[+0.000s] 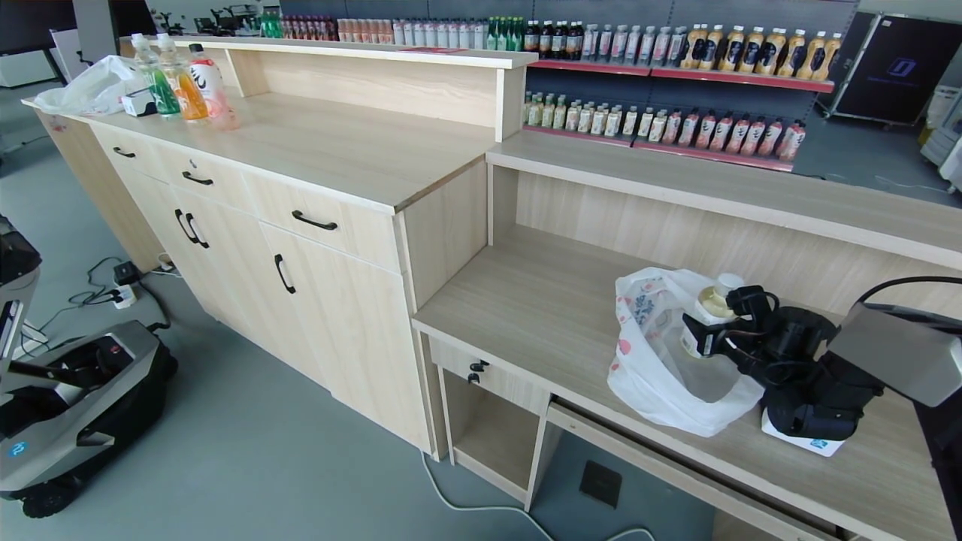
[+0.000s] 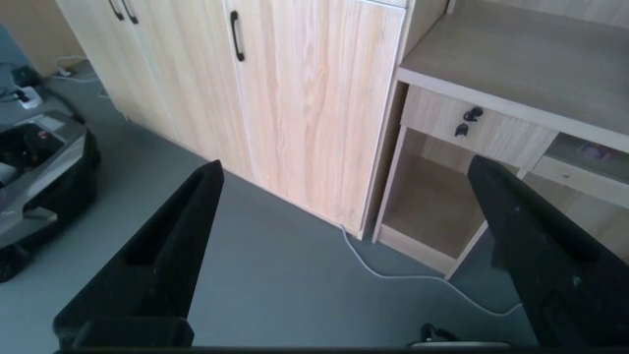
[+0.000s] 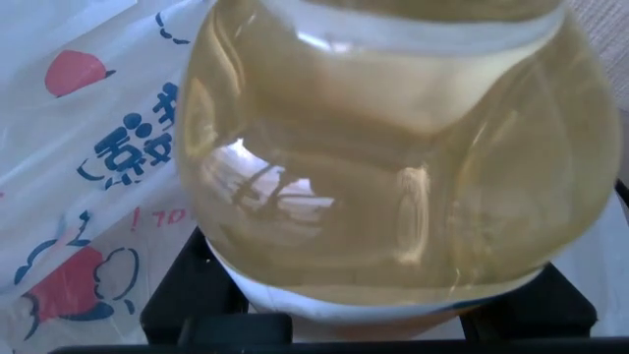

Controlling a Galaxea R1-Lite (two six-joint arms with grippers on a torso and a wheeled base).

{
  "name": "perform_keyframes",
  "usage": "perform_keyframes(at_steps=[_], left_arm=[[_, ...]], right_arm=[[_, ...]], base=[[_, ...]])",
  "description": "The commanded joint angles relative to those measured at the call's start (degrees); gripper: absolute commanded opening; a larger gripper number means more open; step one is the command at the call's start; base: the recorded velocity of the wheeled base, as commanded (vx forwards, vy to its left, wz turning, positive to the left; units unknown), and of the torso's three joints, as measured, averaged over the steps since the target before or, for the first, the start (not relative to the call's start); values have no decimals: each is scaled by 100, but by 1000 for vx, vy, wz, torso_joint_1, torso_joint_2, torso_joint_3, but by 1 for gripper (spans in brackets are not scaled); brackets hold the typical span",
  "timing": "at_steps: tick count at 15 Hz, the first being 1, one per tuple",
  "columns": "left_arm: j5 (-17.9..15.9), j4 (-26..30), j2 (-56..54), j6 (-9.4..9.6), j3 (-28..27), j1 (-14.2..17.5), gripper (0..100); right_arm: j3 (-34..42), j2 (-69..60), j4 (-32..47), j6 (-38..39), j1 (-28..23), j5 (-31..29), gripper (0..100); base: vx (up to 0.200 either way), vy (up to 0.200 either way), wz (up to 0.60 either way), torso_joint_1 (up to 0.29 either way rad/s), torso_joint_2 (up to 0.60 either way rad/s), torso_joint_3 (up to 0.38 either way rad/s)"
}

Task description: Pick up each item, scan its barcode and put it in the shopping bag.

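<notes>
A bottle of pale yellow drink (image 1: 710, 309) with a white cap is upright in the mouth of the white printed shopping bag (image 1: 650, 361) on the lower desk. My right gripper (image 1: 718, 324) is shut on the bottle's body. Close up, the bottle (image 3: 393, 147) has the bag's plastic (image 3: 88, 128) right behind it, and a dark finger (image 3: 187, 295) presses its lower part. My left gripper (image 2: 344, 265) is open and holds nothing. It hangs over the grey floor in front of the cabinet, with one finger (image 2: 147, 275) to the side.
A small white box (image 1: 800, 442) lies on the desk under my right arm. Three drink bottles (image 1: 180, 79) and another plastic bag (image 1: 86, 89) stand on the far end of the tall counter (image 1: 338, 150). Shelves of bottles (image 1: 661, 124) run behind. Cables lie on the floor.
</notes>
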Motion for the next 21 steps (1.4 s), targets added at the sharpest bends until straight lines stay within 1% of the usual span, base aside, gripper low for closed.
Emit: perform_keyframes(at_steps=[1,7,8,9,13,14,16,17,18,19,20,21], left_arm=[[0,-1,-2,-1,0,4,100],[0,-1,-2,-1,0,4,100],[0,-1,-2,-1,0,4,100],[0,-1,-2,-1,0,4,100],[0,-1,-2,-1,0,4,100],[0,-1,-2,-1,0,4,100],[0,-1,-2,-1,0,4,100],[9,-1,-2,-1,0,4,100],[0,-1,-2,-1,0,4,100],[0,-1,-2,-1,0,4,100],[0,-1,-2,-1,0,4,100],[0,-1,-2,-1,0,4,100]], right_arm=[[-106,-10,10,62,-2,1,0],[-335,166,10,132,7,10,0],[-370,184,27,132,24,10,100],[-458,219,36,123,51,10,100],[-423,149,-8,123,59,10,100],[-352,-124,10,115,59,10,100],[70,-827,62,-26,59,1,100],[518,-1486,194,-79,51,1,100],[1362,-2594,458,-132,-2,1,100],[1986,-3341,695,-202,-134,1,100],[2706,-4132,906,-536,-354,-8,100],[3251,-4721,1003,-1063,-670,1,100]], base=[[0,0,0,0,0,0],[0,0,0,0,0,0],[0,0,0,0,0,0],[0,0,0,0,0,0],[0,0,0,0,0,0],[0,0,0,0,0,0],[0,0,0,0,0,0],[0,0,0,0,0,0],[0,0,0,0,0,0],[0,0,0,0,0,0],[0,0,0,0,0,0],[0,0,0,0,0,0]])
